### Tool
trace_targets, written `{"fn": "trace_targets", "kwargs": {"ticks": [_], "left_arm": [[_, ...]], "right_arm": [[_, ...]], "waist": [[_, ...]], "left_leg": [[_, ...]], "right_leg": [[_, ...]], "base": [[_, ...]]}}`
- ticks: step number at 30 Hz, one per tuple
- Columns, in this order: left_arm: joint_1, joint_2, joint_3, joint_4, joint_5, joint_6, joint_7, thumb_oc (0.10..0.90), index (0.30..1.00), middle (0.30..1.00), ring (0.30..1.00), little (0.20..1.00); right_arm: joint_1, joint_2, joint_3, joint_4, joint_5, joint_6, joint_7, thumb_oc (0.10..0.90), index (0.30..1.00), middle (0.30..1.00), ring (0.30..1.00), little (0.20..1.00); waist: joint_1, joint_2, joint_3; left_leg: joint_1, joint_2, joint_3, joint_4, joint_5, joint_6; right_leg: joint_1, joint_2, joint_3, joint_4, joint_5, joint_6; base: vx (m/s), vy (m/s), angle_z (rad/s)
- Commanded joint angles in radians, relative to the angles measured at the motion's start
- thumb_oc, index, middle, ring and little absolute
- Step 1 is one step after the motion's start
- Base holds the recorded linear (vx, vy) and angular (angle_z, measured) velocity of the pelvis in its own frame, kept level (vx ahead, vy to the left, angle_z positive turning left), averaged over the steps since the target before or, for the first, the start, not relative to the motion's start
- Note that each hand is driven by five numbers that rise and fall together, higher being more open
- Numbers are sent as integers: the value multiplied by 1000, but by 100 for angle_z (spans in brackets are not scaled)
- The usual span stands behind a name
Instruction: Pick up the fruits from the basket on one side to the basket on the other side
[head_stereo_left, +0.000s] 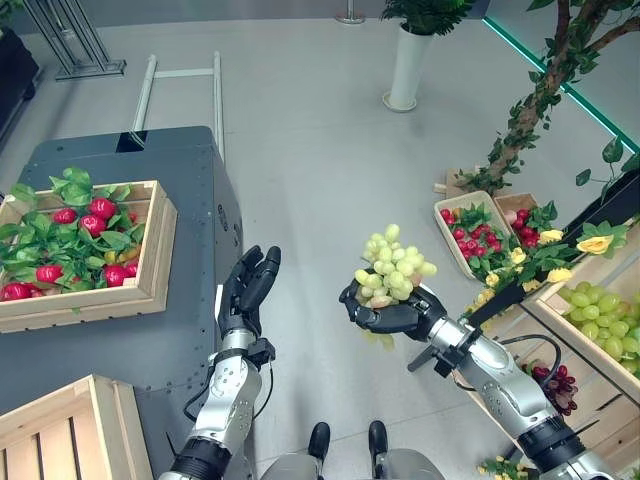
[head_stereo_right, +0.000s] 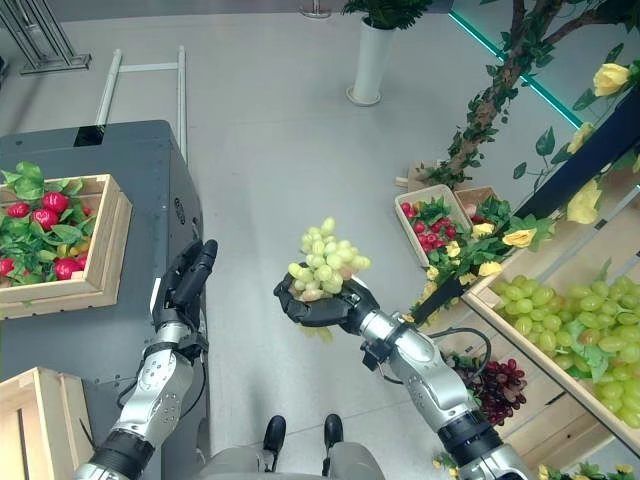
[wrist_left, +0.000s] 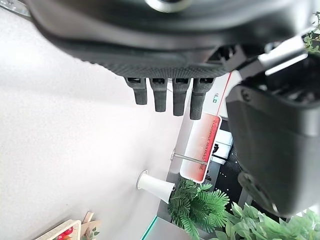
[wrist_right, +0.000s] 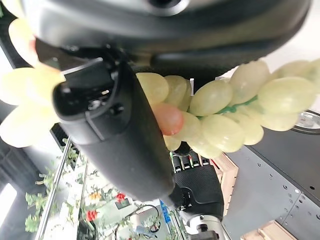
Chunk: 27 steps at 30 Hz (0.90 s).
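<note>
Right hand (head_stereo_left: 390, 318) is curled under a green grapes bunch (head_stereo_left: 392, 268), cupping it from below in mid-air over the floor, between the right-side shelf crates and the dark counter (head_stereo_left: 150, 330). The wrist view shows thumb and fingers wrapped round the lower berries.

Left hand (head_stereo_left: 248, 288) is empty with fingers straight, raised just beside the counter edge.

Handling guess: the bunch looks light, lumpy and loose. Berries hang off a thin stem, so it will flop and can roll out of a shallow cup. Likely smooth and a bit slippery. Best hold is round the bulk from beneath, as now, or at the stem end; don't squeeze single berries.

Target is probably the shelf crate at far right. More green grapes lie in the shelf crate (head_stereo_left: 545, 315) at far right.
</note>
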Motion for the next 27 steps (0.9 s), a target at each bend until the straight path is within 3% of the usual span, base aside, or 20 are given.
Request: {"fn": "trace_targets", "kwargs": {"ticks": [1, 7, 10, 13, 14, 15, 17, 20, 23, 24, 27], "left_arm": [[-85, 3, -6, -25, 40, -94, -12, 800, 900, 900, 900, 900], [-83, 11, -14, -29, 48, -83, -21, 800, 900, 900, 900, 900], [-109, 10, -35, -3, 57, -85, -18, 800, 900, 900, 900, 900], [-110, 20, -32, 13, 73, -94, 21, 800, 900, 900, 900, 900], [-97, 31, -14, 7, 74, -102, 43, 800, 900, 900, 900, 900], [-90, 38, 1, 3, 67, -100, 47, 800, 900, 900, 900, 900], [-83, 44, 25, 5, 36, -89, 41, 800, 900, 900, 900, 900], [-69, 45, 55, 22, 20, -97, 39, 800, 900, 900, 900, 900], [-62, 48, 72, 27, -2, -129, 55, 800, 900, 900, 900, 900], [-64, 40, 76, 30, 12, -125, 86, 800, 900, 900, 900, 900], [-73, 14, 87, 28, -27, -95, 88, 800, 900, 900, 900, 900]], "right_arm": [[-34, -8, -51, -133, 109, -71, 61, 400, 300, 300, 300, 300], [44, -16, -76, -165, 125, -29, 154, 400, 300, 300, 300, 300], [53, -27, -66, -192, 188, -34, 177, 400, 300, 300, 300, 300], [26, 0, -68, -182, 251, -12, 204, 400, 300, 300, 300, 300], [20, 12, -66, -180, 257, 4, 225, 400, 300, 300, 300, 300], [20, 21, -64, -175, 249, 11, 235, 400, 300, 300, 300, 300], [32, 33, -59, -161, 230, 14, 254, 400, 300, 300, 300, 300], [53, 50, -44, -129, 244, 22, 308, 400, 300, 300, 300, 300], [52, 57, -30, -117, 259, 34, 375, 400, 300, 300, 300, 300], [43, 53, -28, -107, 301, 62, 388, 400, 300, 300, 300, 300], [24, 63, -34, -111, 312, 126, 379, 400, 300, 300, 300, 300]], "waist": [[-21, 10, -93], [-56, 7, -88], [-72, -4, -76], [-55, -1, -55], [-40, 8, -49], [-31, 18, -47], [-22, 27, -52], [1, 16, -65], [27, -10, -76], [37, -15, -81], [23, -24, -91]], "left_leg": [[18, -16, 24, 73, -199, 0], [38, -11, 80, 60, -212, 8], [34, -17, 103, 54, -216, 8], [39, -4, 169, 40, -209, 7], [36, 10, 210, 35, -201, 9], [31, 19, 229, 34, -193, 11], [15, 28, 241, 45, -186, 16], [-16, 32, 255, 90, -191, 12], [-46, 62, 292, 125, -190, -32], [-42, 82, 322, 111, -186, -62], [-56, 100, 322, 102, -155, -83]], "right_leg": [[17, 17, 3, 79, -86, -10], [5, 18, 51, 42, -39, 17], [-32, 25, 81, -15, 31, 39], [-69, 3, -55, 56, 39, 55], [-74, -21, -133, 159, 18, 50], [-74, -38, -165, 240, -6, 41], [-66, -50, -178, 331, -44, 23], [-2, -94, -222, 390, -73, 11], [134, -88, -271, 128, -124, 4], [176, -88, -287, 43, -128, 16], [176, -54, -248, -45, -106, -8]], "base": [[8, 85, -8], [-9, 66, -23], [-108, 8, -27], [-151, 3, -45], [-182, 20, -116], [-171, 20, -140], [-95, -28, -114], [-45, -156, -61], [-57, -265, -57], [-83, -224, -59], [-50, -164, -38]]}}
